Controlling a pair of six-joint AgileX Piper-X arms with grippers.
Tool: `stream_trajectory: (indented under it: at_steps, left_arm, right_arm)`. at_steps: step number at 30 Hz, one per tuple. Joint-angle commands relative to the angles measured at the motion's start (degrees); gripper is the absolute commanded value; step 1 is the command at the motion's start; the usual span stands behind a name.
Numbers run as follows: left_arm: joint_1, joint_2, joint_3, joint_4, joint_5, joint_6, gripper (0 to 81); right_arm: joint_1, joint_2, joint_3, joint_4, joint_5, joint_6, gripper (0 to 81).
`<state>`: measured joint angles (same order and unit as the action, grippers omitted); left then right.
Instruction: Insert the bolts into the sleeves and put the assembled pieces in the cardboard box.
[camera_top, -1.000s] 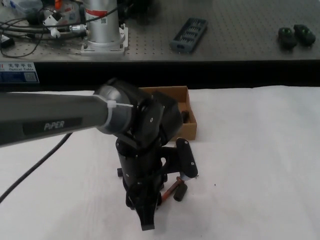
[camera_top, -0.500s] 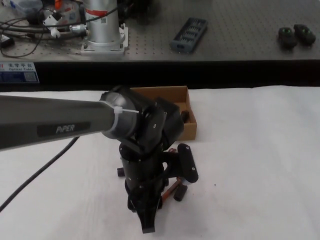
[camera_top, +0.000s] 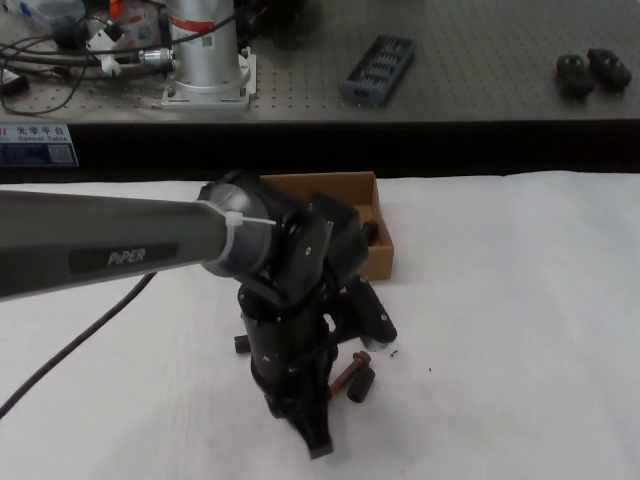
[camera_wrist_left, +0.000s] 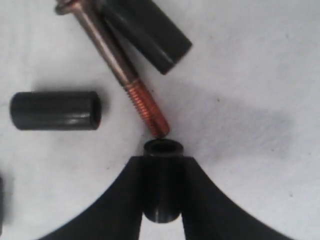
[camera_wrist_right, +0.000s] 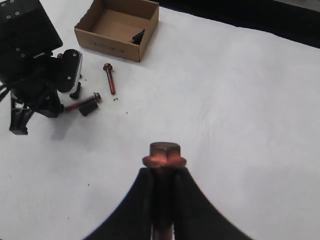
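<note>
My left gripper (camera_wrist_left: 162, 161) is shut on a black sleeve (camera_wrist_left: 161, 200), whose open mouth faces the threaded tip of a copper bolt (camera_wrist_left: 120, 70) lying on the white cloth. A second sleeve (camera_wrist_left: 145, 32) lies against that bolt's shank, and a third sleeve (camera_wrist_left: 55, 111) lies apart to one side. In the high view the left arm (camera_top: 290, 280) stands over the bolt (camera_top: 348, 372). My right gripper (camera_wrist_right: 163, 172) is shut on another copper bolt (camera_wrist_right: 164, 155), held above bare cloth. The cardboard box (camera_wrist_right: 117, 25) holds a dark piece (camera_wrist_right: 138, 36).
A loose bolt (camera_wrist_right: 109, 78) lies on the cloth between the left arm (camera_wrist_right: 35, 75) and the box (camera_top: 340, 190). A dark bench edge (camera_top: 400, 145) runs behind the cloth, with tools on the perforated plate beyond. Bare white cloth (camera_top: 520, 320) spreads to the right.
The left arm's wrist has turned, so its gripper tip has swung to the right, towards the bolt and sleeve on the cloth. The box has stayed put.
</note>
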<state>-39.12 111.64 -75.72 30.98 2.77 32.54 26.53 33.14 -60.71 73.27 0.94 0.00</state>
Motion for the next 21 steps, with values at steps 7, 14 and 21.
stream_trajectory:
  at_steps: [7, 14, 21]
  left_arm:
    - [-0.2, -16.0, 4.7, -8.3, 13.3, -24.1, 0.6]
    - [-0.9, -31.4, 15.7, -23.0, 17.7, -33.0, 0.6]
    - [-4.2, -45.8, 23.0, -31.0, 19.1, -33.4, 0.6]
  right_arm:
    - [-0.4, -5.4, 9.0, -23.9, -2.6, 4.6, 3.9]
    - [-0.4, -9.8, 20.6, -41.9, -16.1, 10.9, 3.9]
    - [-0.4, -7.7, 31.3, -73.3, -27.1, 20.9, 3.9]
